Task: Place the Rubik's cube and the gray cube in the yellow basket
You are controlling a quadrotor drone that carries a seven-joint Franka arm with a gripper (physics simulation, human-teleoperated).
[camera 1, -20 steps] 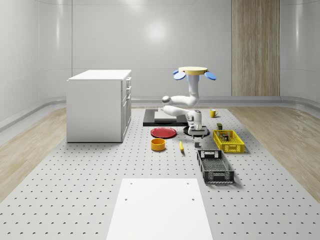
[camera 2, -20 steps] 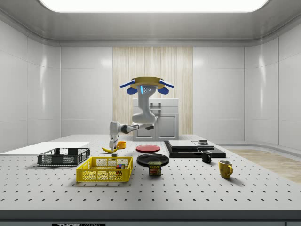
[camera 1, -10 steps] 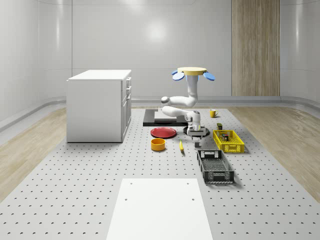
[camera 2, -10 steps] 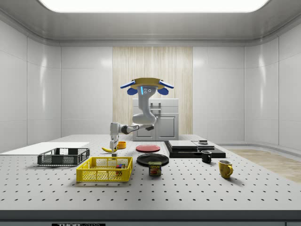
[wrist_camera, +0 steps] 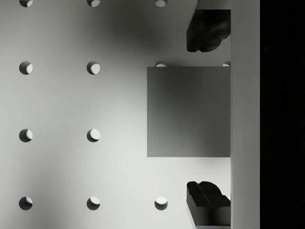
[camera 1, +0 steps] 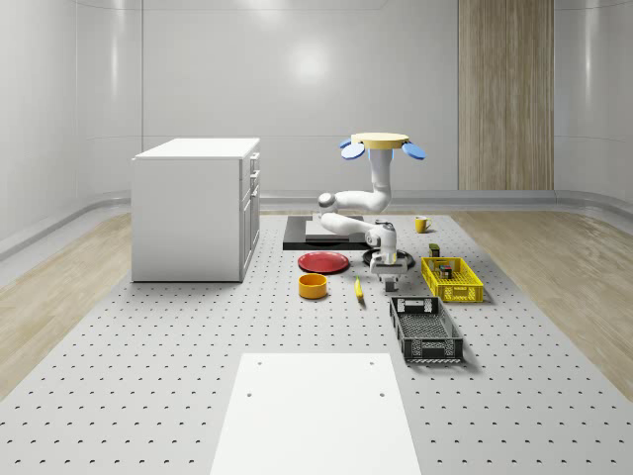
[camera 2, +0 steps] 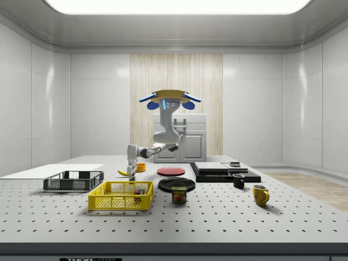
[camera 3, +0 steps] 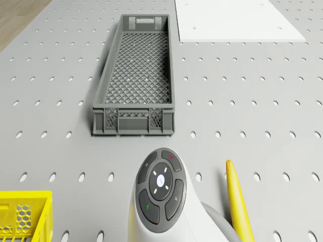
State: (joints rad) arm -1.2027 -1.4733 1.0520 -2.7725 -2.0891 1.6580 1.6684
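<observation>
— While the drone is hovering in the air over the far part of the perforated counter, where is the arm reaching?

— It is bending down from the drone, with the end effector pointing straight down close to the counter, between the banana and the yellow basket, just beyond the far end of the gray mesh crate.

— And the fingers?

— In the wrist view they are standing wide apart, one fingertip on each side of the gray cube, with a gap showing between each pad and the cube. Nothing is being gripped.

— So the gray cube is sitting where?

— Flat on the counter, directly under the end effector, outside the basket.

— What about the Rubik's cube?

— A small multicolored block is lying inside the yellow basket in the side view; I cannot tell its faces well enough to say more.

— Anything else nearby?

— A red plate and an orange bowl are lying toward the whole-scene view's left of the arm, and a white cabinet is standing further left. In the drone view the banana is lying just beside the arm's wrist.
</observation>
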